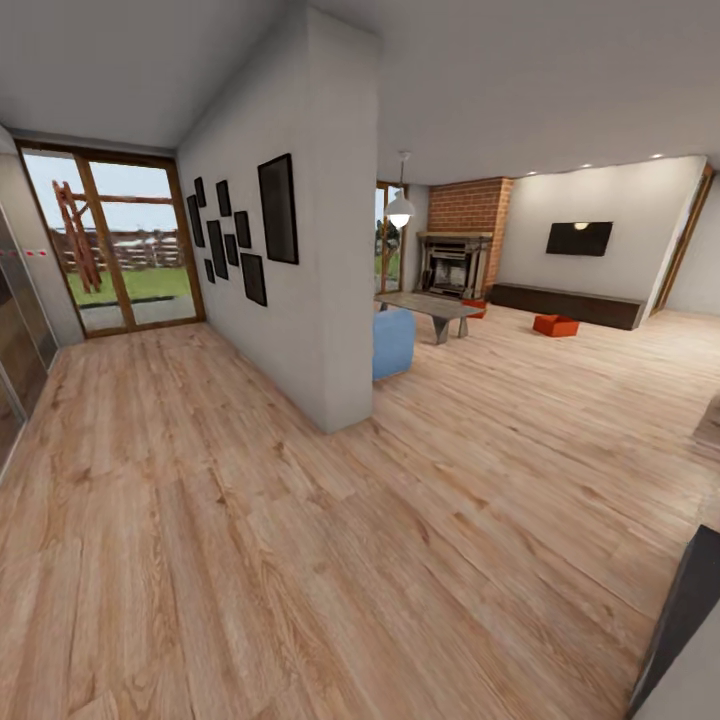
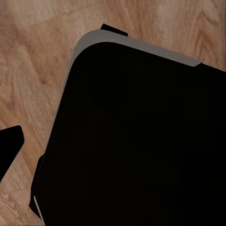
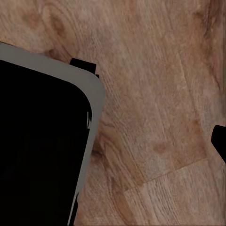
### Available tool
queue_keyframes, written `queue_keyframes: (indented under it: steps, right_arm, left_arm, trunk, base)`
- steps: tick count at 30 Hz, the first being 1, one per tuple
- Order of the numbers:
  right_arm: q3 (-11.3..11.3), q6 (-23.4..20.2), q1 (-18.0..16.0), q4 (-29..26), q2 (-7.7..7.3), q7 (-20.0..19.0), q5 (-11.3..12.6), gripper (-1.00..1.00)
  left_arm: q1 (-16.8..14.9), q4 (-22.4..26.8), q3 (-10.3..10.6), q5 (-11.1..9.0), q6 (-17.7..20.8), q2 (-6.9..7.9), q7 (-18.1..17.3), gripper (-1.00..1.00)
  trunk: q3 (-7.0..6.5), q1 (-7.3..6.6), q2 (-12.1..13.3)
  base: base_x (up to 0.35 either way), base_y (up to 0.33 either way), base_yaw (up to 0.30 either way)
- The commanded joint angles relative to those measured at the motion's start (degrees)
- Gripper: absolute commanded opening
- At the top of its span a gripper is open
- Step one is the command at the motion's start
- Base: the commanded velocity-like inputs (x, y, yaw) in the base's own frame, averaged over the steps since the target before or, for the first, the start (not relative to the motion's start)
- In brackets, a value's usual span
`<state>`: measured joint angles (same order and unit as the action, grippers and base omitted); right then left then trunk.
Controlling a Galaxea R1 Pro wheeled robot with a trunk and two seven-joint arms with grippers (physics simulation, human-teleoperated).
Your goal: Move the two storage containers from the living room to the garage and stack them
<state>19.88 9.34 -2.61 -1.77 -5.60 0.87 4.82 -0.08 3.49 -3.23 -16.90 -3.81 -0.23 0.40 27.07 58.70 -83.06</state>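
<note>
We look across a light wood plank floor point(image 1: 300, 540) toward the living room; a white dividing wall point(image 1: 310, 220) with black picture frames point(image 1: 277, 209) stands left of centre, and wood-framed glass doors point(image 1: 115, 240) close the passage on the far left. Far off on the right side, one orange-red bin point(image 1: 555, 324) sits on the planks in front of a long dark cabinet point(image 1: 565, 304) under a wall television point(image 1: 579, 238); the second bin point(image 1: 475, 306) is partly hidden behind the grey table point(image 1: 430, 306), near the brick fireplace point(image 1: 455, 262). The two bins lie apart from each other; a blue sofa end point(image 1: 393, 342) shows beside the wall, and a pendant lamp point(image 1: 401, 208) hangs above the table. In our wrist views we see the robot's dark base point(image 2: 136, 141) over the planks; a black tip point(image 2: 9, 146) shows at the edge of the left wrist view and another point(image 3: 220, 141) in the right; we cannot tell whether either gripper is open or closed.
</note>
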Motion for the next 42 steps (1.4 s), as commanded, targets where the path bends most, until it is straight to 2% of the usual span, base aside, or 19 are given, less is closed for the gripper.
queue_keyframes:
  steps: [1,12,24,42]
  right_arm:
    - [0.5,0.2,0.0,0.0,-0.01,0.1,0.5,1.00]
    - [0.7,0.4,0.0,0.0,-0.03,0.1,0.3,1.00]
    - [-0.3,0.7,0.0,0.0,0.02,0.2,1.1,1.00]
    - [-0.1,0.5,0.0,0.0,0.04,0.2,0.9,1.00]
  left_arm:
    - [0.0,0.0,-0.3,-0.1,-0.1,-0.03,0.0,1.00]
    - [0.0,0.0,-0.3,-0.1,-0.1,-0.03,0.0,1.00]
    - [0.0,0.0,-0.3,-0.1,-0.1,0.05,0.0,1.00]
    - [0.0,0.0,-0.3,-0.1,-0.1,0.01,0.0,1.00]
  trunk:
    - [0.05,0.03,0.0]
    - [0.05,0.03,0.0]
    - [0.05,0.03,0.0]
    - [0.05,0.03,0.0]
  base:
    - [0.326,0.000,0.002]
    - [0.326,0.000,0.000]
    - [0.326,0.000,-0.011]
    - [0.326,0.000,-0.260]
